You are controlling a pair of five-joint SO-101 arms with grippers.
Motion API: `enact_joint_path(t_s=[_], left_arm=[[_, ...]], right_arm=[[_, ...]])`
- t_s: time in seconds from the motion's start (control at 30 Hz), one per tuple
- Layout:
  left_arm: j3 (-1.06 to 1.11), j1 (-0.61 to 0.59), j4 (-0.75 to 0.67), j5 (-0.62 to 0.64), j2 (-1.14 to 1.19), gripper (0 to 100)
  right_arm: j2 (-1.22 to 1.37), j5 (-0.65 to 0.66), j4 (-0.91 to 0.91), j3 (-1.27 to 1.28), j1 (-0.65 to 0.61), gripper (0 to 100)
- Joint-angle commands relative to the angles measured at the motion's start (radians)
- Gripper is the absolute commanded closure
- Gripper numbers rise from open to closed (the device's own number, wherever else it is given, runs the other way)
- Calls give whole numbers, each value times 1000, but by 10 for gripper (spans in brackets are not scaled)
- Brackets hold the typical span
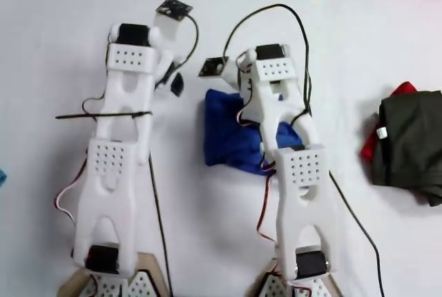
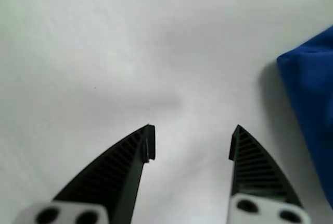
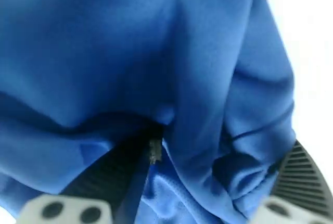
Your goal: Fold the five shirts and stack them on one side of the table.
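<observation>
Shirts (image 1: pixel 409 141) lie piled well apart from the right gripper (image 3: pixel 223 151), so some look done. The blue shirt (image 3: pixel 156 52) sits bunched between its spread jaws, not folded yet; the left gripper (image 2: pixel 191 130), spread too, hangs beside it.

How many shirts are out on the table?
3: a blue shirt under the right arm, a dark green shirt by the table's right edge, a red shirt beneath it. A teal sliver at the left edge may be another; more may be hidden.
</observation>
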Motion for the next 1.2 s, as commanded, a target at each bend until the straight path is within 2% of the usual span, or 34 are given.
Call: enact_joint_path(t_s=[0.0,0.23,0.7,0.83,1.17], left_arm=[[-48,-5,17,0,-94,748],[-48,-8,17,-2,-94,748],[-48,-8,17,-2,-94,748],[-47,-6,17,-2,-110,748],[-39,-8,17,-2,-226,748]], right_arm=[[38,-8,10,-5,-24,636],[51,-6,-12,-311,42,636],[191,94,-30,-341,54,636],[194,91,59,-333,53,636],[42,64,54,-11,42,654]])
